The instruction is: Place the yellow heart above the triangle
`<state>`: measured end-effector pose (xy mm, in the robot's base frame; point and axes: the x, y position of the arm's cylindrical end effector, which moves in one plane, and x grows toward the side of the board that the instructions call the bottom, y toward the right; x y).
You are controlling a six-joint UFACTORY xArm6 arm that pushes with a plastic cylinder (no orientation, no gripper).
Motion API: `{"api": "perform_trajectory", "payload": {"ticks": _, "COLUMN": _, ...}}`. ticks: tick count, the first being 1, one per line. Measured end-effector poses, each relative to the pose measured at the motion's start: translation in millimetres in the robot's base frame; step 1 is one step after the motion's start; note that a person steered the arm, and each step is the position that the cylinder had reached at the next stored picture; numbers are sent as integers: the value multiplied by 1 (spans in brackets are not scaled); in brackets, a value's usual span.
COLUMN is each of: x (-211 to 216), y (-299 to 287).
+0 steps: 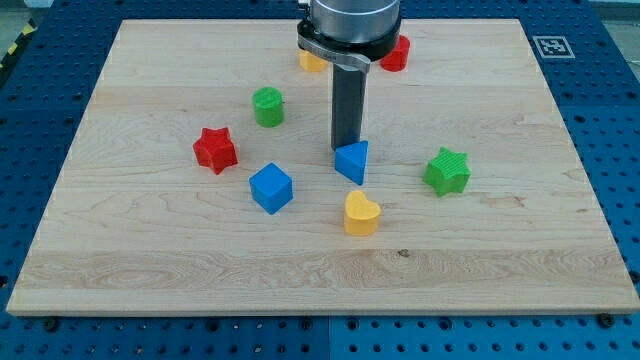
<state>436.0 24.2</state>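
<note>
The yellow heart (pixel 361 213) lies on the wooden board, just below the blue triangle (pixel 352 161). The two are close but a small gap shows between them. My rod comes down from the view's top, and my tip (pixel 346 148) stands right at the triangle's upper left edge, touching it or nearly so. The heart is about a block's length below my tip.
A blue cube (pixel 271 187) sits left of the heart. A red star (pixel 215 149) lies further left, and a green cylinder (pixel 268 106) lies behind the cube. A green star (pixel 447 171) is at the right. A red block (pixel 397 53) and a yellow block (pixel 312 62) sit partly hidden behind the arm.
</note>
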Motion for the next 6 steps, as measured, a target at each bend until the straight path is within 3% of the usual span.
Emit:
{"api": "perform_trajectory", "payload": {"ticks": 1, "x": -3, "y": 9}}
{"api": "perform_trajectory", "payload": {"ticks": 3, "x": -24, "y": 130}}
{"api": "perform_trajectory", "payload": {"ticks": 4, "x": -12, "y": 182}}
{"api": "perform_trajectory", "payload": {"ticks": 6, "x": 87, "y": 183}}
